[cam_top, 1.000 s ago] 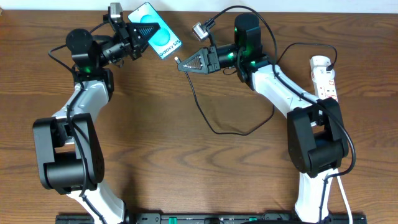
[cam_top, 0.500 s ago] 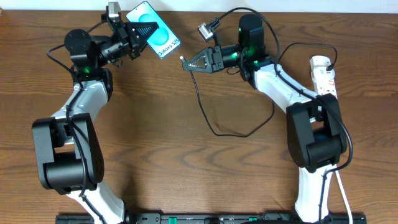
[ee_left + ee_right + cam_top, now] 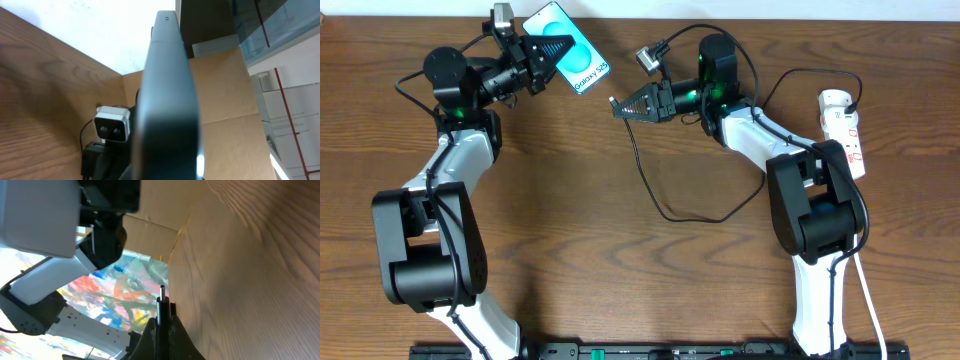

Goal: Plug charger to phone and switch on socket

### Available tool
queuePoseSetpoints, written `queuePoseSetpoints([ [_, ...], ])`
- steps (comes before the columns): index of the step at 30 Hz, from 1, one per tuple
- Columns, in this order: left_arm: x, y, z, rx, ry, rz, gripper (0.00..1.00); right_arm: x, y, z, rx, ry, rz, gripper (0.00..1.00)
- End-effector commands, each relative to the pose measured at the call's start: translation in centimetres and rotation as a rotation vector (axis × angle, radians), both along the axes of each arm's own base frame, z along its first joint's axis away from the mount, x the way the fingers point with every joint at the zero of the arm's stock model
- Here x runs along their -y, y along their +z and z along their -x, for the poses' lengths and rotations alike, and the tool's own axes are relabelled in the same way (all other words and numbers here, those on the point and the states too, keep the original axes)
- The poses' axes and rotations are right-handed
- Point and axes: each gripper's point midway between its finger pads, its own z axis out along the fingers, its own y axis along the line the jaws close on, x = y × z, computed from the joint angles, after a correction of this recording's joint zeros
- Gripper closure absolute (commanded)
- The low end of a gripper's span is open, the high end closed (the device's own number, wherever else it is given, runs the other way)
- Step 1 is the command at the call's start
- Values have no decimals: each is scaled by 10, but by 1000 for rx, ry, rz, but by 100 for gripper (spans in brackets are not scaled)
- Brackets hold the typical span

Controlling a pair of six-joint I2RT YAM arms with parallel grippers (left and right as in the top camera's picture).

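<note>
My left gripper (image 3: 548, 50) is shut on the phone (image 3: 577, 62), held tilted above the back of the table, cyan screen up with a white "Galaxy S25" strip. In the left wrist view the phone's dark edge (image 3: 167, 100) fills the middle. My right gripper (image 3: 620, 103) is shut on the charger plug (image 3: 612, 99), whose tip points left, a short gap right of the phone's lower end. The black cable (image 3: 665, 205) loops down over the table. In the right wrist view the plug tip (image 3: 162, 297) sticks out between the fingers. The socket (image 3: 842, 125) lies at the far right.
A small grey camera block (image 3: 647, 57) sits on the right arm above the gripper. The strip's thick white cord (image 3: 868, 290) runs down the right edge. The wooden table (image 3: 570, 250) stretches in front.
My right gripper with the plug sank and shifted slightly right, then settled near the same spot. The left gripper and phone have not moved.
</note>
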Motion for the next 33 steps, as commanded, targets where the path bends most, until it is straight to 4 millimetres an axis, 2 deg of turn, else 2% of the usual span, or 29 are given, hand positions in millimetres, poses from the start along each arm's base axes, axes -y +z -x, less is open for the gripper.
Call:
queuePoseSetpoints([
  [1, -3, 11, 0, 65, 21, -19, 93, -4, 12, 7, -24, 40, -9, 99],
  [5, -5, 3, -2, 45, 25, -33, 93, -13, 22, 14, -14, 65, -22, 99],
  [8, -6, -11, -4, -6, 28, -51, 93, -21, 24, 21, -2, 85, -28, 99],
  [13, -5, -12, -3, 8, 20, -63, 93, -29, 24, 29, -1, 107, -29, 99],
  [24, -10, -13, -4, 20, 28, -73, 93, -26, 29, 31, -1, 124, -32, 99],
  [33, -14, -22, -5, -30, 34, -74, 92, -25, 32, 31, 8, 123, -37, 99],
])
